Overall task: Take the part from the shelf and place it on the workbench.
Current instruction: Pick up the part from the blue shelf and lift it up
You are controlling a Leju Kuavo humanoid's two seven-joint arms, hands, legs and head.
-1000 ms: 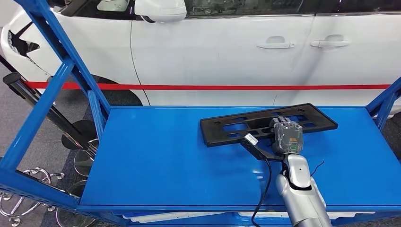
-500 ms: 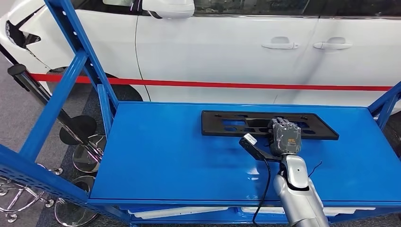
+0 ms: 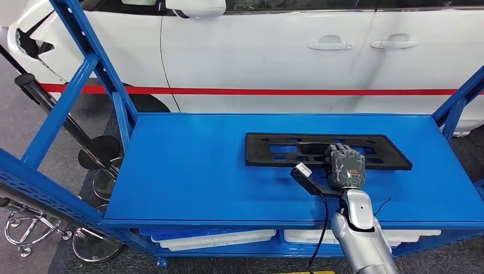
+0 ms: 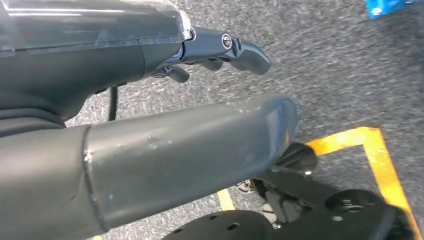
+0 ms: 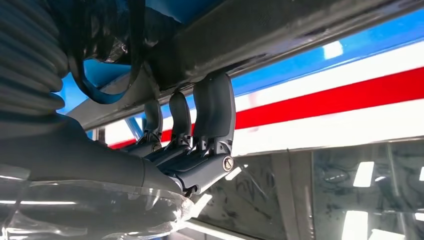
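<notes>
The part [image 3: 274,149] is a long flat black frame with cut-outs, lying on the blue shelf top [image 3: 188,171] right of centre. My right hand [image 3: 345,165] grips its near long edge toward its right end. In the right wrist view the dark fingers [image 5: 212,107] hook over the edge of the part [image 5: 280,35]. My left hand [image 4: 150,100] hangs over grey carpet with nothing in it, its fingers [image 4: 245,47] apart from the thumb.
Blue uprights [image 3: 85,68] stand at the shelf's left end and another [image 3: 456,103] at the right. A white car [image 3: 285,51] with a red barrier belt in front of it is close behind. White bins [image 3: 217,240] sit on the lower level. Chrome stands [image 3: 28,228] are at the left.
The whole picture has shifted, so the camera moved. The part, tilted a second ago, now lies parallel to the shelf's front edge, a little nearer, still in my right hand.
</notes>
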